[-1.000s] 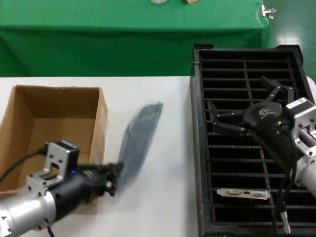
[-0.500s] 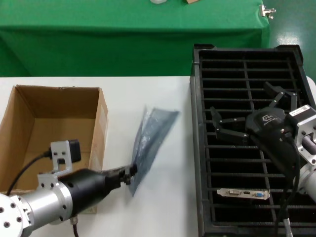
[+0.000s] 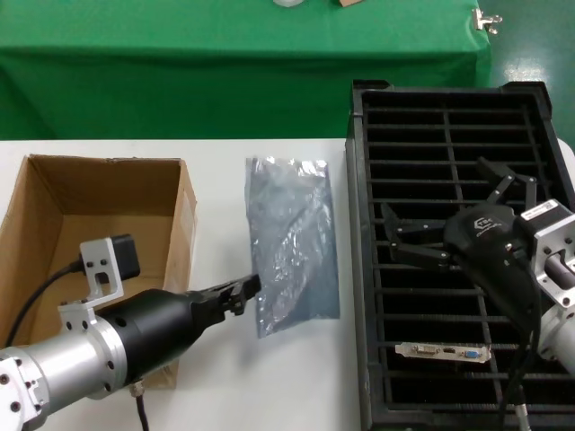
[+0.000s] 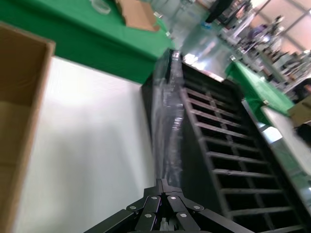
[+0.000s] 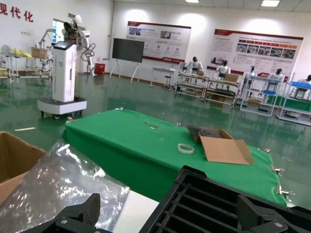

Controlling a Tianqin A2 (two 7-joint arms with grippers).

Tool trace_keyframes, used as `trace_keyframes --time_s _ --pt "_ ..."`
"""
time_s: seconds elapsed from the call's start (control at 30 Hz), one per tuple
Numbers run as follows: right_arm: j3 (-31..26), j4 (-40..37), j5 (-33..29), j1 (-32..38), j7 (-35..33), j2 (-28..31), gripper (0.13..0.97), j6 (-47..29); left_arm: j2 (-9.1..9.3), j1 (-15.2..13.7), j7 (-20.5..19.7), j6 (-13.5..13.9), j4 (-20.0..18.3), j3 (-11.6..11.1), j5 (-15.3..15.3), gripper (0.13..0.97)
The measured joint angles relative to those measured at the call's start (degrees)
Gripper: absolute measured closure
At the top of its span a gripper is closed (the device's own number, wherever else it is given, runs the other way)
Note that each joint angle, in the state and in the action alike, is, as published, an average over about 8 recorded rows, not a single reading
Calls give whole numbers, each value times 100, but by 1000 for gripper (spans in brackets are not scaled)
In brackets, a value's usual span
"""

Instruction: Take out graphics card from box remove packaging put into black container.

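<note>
head view: the bag (image 3: 295, 244), a second ago edge-on, had swung flat beside the crate (image 3: 367, 269). the left gripper (image 3: 249, 289) pinched its corner; the right gripper (image 3: 445, 226) hung splayed, empty. the card (image 3: 443, 351) sat slotted, so the task looked nearly done.

left wrist view: the bag (image 4: 167, 126) ran along the crate (image 4: 218, 160).

right wrist view: the bag (image 5: 58, 182) was near the box (image 5: 12, 158).

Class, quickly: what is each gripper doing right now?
Left gripper: shut on the packaging.
Right gripper: open, empty, over the black container.
</note>
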Motion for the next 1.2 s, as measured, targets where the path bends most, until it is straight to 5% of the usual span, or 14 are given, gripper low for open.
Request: trace_keyframes --time_s 0.53,0.83,1.0,1.2 --pt "-62 22 19 -1 -97 7 129 -49 -449 1 -68 -573 539 592 367 930" --pt "-68 30 32 -20 -133 22 129 -52 -833 138 557 -911 -8 737 385 871" --pt "-85 1 46 -11 -164 21 129 -36 -1168 300 1402 -1509 -744 592 215 816" --pt "-104 -25 86 -3 -202 27 129 -6 -1742 541 2970 -2979 -1442 580 378 696"
